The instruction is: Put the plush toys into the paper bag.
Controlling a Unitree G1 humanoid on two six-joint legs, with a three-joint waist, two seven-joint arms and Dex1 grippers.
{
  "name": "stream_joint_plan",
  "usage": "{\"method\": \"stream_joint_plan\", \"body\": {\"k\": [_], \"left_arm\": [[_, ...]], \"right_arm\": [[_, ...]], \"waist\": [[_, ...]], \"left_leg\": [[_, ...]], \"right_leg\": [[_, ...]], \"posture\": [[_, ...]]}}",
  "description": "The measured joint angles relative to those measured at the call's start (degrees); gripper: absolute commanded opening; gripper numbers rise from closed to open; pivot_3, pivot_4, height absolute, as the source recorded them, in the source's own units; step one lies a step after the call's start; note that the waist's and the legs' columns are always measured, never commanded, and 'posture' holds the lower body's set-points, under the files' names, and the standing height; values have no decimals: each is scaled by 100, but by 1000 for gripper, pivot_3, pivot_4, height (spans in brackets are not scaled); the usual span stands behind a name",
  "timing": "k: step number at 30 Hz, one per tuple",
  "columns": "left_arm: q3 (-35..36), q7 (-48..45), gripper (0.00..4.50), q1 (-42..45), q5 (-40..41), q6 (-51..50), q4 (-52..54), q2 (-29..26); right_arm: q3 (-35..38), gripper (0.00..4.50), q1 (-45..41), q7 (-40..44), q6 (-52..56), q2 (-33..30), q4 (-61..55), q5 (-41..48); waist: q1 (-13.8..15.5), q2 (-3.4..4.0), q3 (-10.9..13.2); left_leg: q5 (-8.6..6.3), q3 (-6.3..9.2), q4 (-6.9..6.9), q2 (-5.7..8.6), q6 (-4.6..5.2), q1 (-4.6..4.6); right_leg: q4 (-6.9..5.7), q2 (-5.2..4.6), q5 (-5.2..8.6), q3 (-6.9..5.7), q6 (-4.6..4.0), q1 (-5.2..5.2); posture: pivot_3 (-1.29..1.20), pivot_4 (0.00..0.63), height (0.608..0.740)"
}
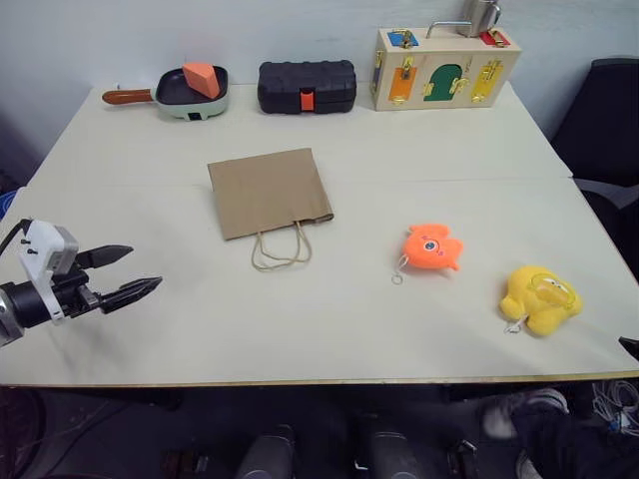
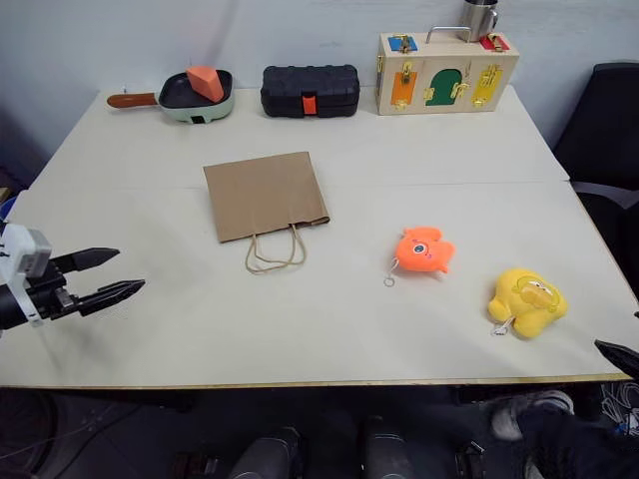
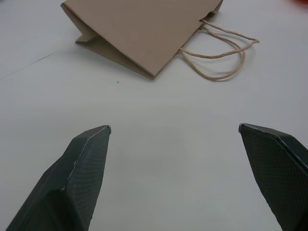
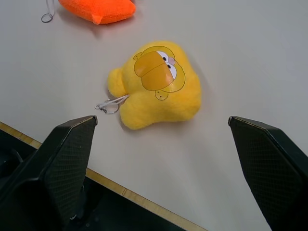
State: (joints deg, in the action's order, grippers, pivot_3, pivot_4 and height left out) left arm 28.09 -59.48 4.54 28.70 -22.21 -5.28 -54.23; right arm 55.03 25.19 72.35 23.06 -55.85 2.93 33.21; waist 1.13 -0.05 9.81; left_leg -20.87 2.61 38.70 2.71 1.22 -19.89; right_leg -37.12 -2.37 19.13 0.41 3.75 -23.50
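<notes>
Both grippers, left (image 1: 130,274) and right (image 4: 161,122), stand wide open, empty; paper bag (image 1: 270,192) lies flat mid-table (image 1: 419,160), orange toy (image 1: 432,246) and yellow toy (image 1: 540,298) near right.

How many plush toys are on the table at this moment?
2. The orange plush toy lies near the middle of the table, to the right of the paper bag. The yellow plush toy lies further right, near the front edge. None seems hidden.
</notes>
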Motion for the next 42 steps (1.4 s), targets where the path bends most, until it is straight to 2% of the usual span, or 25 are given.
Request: {"method": "stream_joint_plan", "body": {"k": [15,22,25,30,33,42], "left_arm": [[-68,86,4467,-250,-223,156,74,16],[-568,98,4467,167,-439,387,66,23],[-1165,-162,4467,802,-488,400,73,14],[-2291,-774,4467,2099,-909,689,-123,84],[-3054,-848,4467,3230,-1529,1227,-792,615],[-4023,-780,4467,4742,-2683,2597,-3038,1735]], "right_arm": [[-71,4500,-440,-116,-31,-31,183,-88],[-77,4500,-474,-340,-109,-31,146,-287],[-71,4500,-531,-392,291,-38,-552,-48],[-115,4500,-683,-577,1142,-32,-2223,859],[-698,4500,-1136,-1024,1345,-6,-3292,1293],[-2131,4500,-2078,-2204,1450,145,-4429,1543]], "waist": [[12,0,0],[26,0,0],[22,0,0],[22,0,0],[42,-2,1],[28,-19,9]], "left_leg": [[0,1,-8,0,0,-1],[1,1,-7,0,-1,-4],[3,2,-4,1,-4,-5],[4,9,14,0,-7,-25],[4,9,42,4,-6,-33],[3,7,52,5,-1,-56]], "right_leg": [[7,0,0,-1,0,0],[8,0,0,-2,0,-1],[2,1,0,-4,1,-4],[-2,6,-2,-11,3,-19],[-18,5,-6,-12,10,-19],[-40,6,-8,-15,14,-44]], "posture": [[0,150,740],[0,150,740],[0,150,740],[0,150,740],[0,150,740],[0,150,740]]}}
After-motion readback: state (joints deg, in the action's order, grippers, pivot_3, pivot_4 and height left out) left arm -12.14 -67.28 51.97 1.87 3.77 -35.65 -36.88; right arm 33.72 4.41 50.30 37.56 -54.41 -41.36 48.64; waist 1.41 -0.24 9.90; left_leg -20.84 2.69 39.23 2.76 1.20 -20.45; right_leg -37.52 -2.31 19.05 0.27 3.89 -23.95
